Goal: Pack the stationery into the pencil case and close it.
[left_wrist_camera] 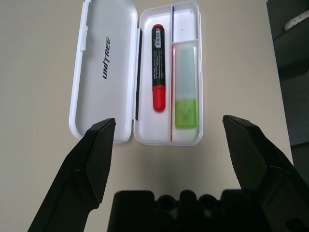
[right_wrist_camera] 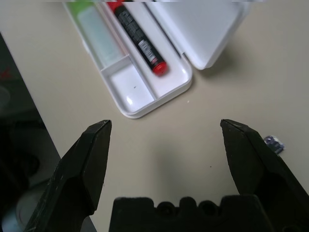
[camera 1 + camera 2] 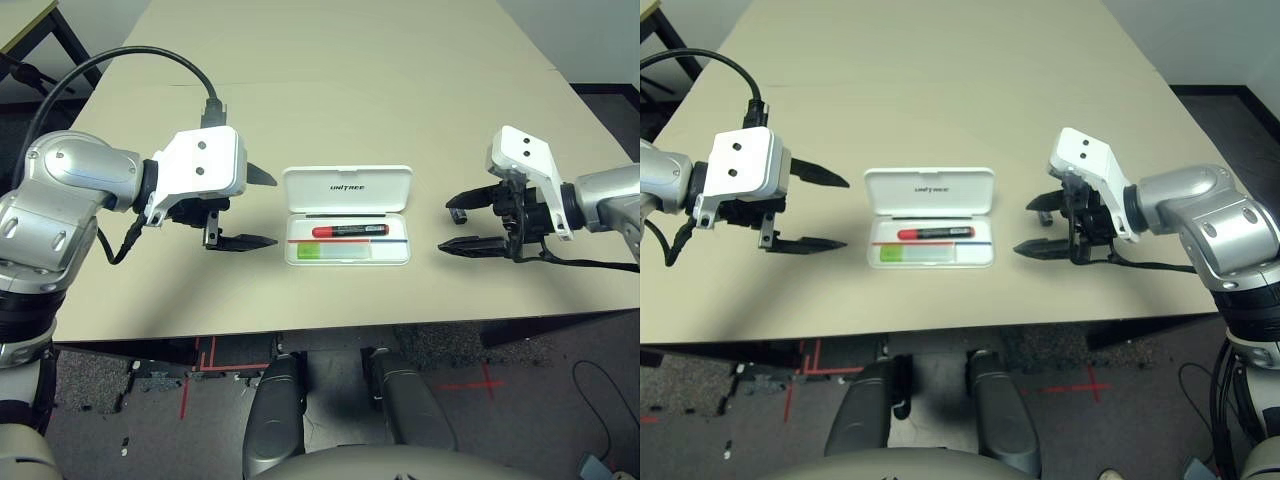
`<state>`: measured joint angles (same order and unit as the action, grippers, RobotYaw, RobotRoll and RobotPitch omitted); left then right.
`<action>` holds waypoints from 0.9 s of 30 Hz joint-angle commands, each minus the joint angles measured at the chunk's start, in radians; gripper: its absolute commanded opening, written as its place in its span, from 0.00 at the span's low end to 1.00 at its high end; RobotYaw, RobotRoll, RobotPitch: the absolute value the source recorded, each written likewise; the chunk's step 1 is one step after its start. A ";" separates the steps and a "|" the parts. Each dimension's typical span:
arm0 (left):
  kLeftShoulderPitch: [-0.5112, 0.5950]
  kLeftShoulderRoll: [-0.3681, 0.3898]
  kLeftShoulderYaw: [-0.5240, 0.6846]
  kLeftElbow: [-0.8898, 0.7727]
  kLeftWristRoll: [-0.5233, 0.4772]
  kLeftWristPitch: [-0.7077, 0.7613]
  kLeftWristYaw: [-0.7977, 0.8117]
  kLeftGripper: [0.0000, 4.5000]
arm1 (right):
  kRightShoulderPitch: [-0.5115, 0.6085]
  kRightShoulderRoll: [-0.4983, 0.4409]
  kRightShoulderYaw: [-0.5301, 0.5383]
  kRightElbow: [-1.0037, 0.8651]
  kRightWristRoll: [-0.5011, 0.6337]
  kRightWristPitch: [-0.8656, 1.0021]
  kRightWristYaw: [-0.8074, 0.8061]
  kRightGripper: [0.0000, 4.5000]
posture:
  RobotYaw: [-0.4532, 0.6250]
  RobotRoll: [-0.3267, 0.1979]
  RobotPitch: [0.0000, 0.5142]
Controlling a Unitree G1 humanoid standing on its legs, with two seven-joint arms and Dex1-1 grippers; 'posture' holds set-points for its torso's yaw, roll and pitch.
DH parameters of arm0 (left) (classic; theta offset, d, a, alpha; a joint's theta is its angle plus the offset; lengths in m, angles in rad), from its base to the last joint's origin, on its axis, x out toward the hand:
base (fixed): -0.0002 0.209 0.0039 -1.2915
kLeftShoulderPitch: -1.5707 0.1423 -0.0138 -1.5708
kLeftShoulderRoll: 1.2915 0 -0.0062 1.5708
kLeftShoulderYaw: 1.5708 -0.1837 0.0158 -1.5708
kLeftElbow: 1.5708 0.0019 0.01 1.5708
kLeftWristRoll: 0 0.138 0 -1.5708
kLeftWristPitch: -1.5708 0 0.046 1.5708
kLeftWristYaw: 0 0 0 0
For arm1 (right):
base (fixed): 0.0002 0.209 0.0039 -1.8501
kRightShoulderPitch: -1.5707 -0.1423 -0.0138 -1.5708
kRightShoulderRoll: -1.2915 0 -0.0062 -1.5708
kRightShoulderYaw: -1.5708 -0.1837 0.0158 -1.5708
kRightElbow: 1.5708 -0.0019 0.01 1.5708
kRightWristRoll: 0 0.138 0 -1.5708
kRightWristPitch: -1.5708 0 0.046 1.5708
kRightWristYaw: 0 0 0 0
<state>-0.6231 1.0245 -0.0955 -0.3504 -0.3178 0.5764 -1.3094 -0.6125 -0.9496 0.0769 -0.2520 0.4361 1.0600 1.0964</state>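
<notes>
The white pencil case (image 3: 310, 190) lies open at the table's middle, its lettered lid (image 1: 96, 43) flat on the far side. Inside its tray lie a black marker (image 3: 350, 231) with a red cap and red end and a pale-green-and-white stick (image 3: 335, 254) with a bright green tip. One small end compartment (image 2: 128, 84) holds nothing. My left gripper (image 3: 272, 211) stands open just left of the case and my right gripper (image 3: 446, 226) open a little to its right, both with nothing between the fingers. A tiny dark-and-silver piece (image 2: 273, 143) lies on the table beside a right finger.
The beige table (image 3: 350, 90) stretches far behind the case. Its front edge (image 3: 330, 325) runs close below the case. A black cable (image 3: 150, 55) loops from my left wrist. A second table's corner (image 3: 25, 20) shows at the far left.
</notes>
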 commanded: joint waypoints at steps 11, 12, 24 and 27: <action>-0.023 -0.056 0.069 -0.012 -0.149 0.070 0.060 1.00 | -0.014 -0.042 -0.036 -0.142 0.005 0.474 -0.339 1.00 | 0.36 0.62 0.38; -0.025 -0.057 0.069 -0.010 -0.153 0.070 0.063 1.00 | -0.013 -0.044 -0.033 -0.139 0.003 0.481 -0.354 1.00 | 0.36 0.62 0.38; -0.047 -0.059 0.065 -0.020 -0.184 0.091 0.090 1.00 | -0.032 0.053 -0.015 -0.025 -0.022 0.448 -0.487 1.00 | 0.37 0.62 0.37; -0.048 -0.055 0.062 -0.026 -0.186 0.095 0.093 1.00 | -0.054 0.084 0.006 0.035 -0.036 0.401 -0.507 1.00 | 0.37 0.62 0.37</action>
<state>-0.6617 0.9607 -0.0397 -0.3501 -0.4892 0.6632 -1.2183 -0.6535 -0.8757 0.0680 -0.2439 0.4151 1.4836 0.6031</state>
